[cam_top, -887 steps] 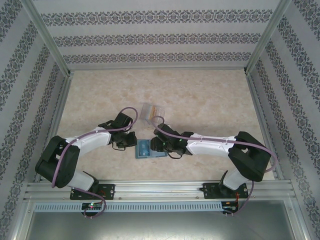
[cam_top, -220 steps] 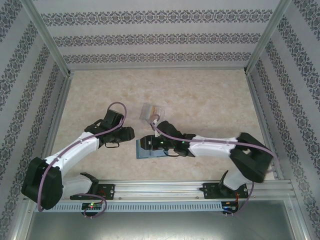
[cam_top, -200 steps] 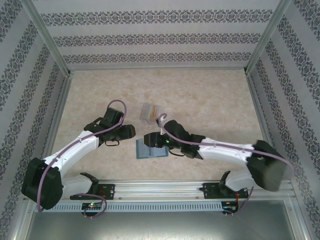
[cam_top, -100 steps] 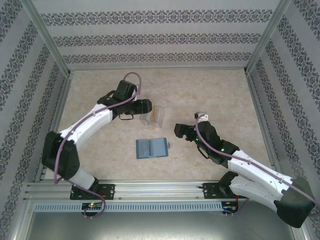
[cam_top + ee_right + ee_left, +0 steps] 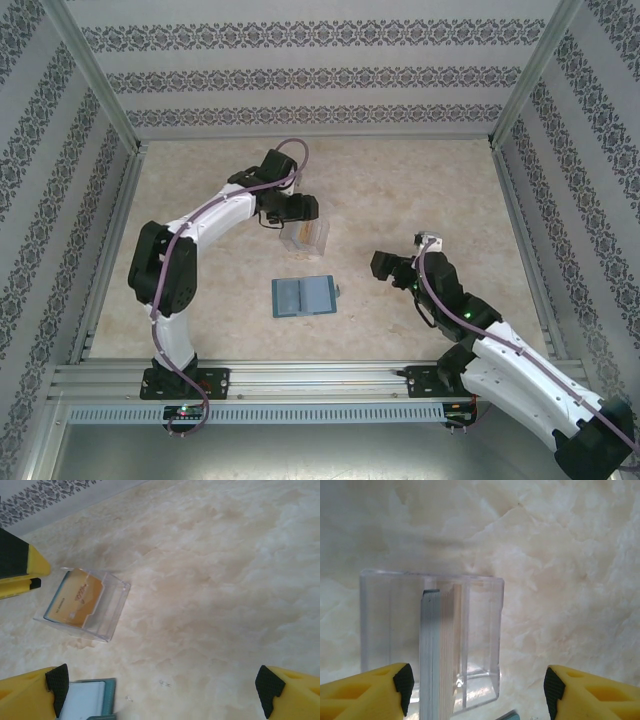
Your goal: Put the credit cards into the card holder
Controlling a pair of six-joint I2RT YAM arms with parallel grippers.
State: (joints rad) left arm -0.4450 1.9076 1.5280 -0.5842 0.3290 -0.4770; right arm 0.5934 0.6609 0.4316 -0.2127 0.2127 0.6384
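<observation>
The teal card holder (image 5: 303, 296) lies open on the table, its grey-blue pockets up; its corner also shows in the right wrist view (image 5: 92, 698). The credit cards (image 5: 75, 597) stand stacked in a clear plastic case (image 5: 308, 238); the front one is orange-tan. In the left wrist view the cards (image 5: 437, 650) appear edge-on. My left gripper (image 5: 300, 213) hangs open just over the case, and its fingers (image 5: 402, 686) are above the case without touching it. My right gripper (image 5: 384, 265) is open and holds nothing, to the right of the card holder, above bare table (image 5: 162, 685).
The clear case (image 5: 432, 630) stands just behind the card holder. Aluminium posts and patterned walls (image 5: 320, 75) enclose the marble-look table. Bare table spreads to the right and at the back.
My left arm swung from beside the card holder up to the clear case. My right arm pulled back off the card holder to the right. The card holder stayed open in place.
</observation>
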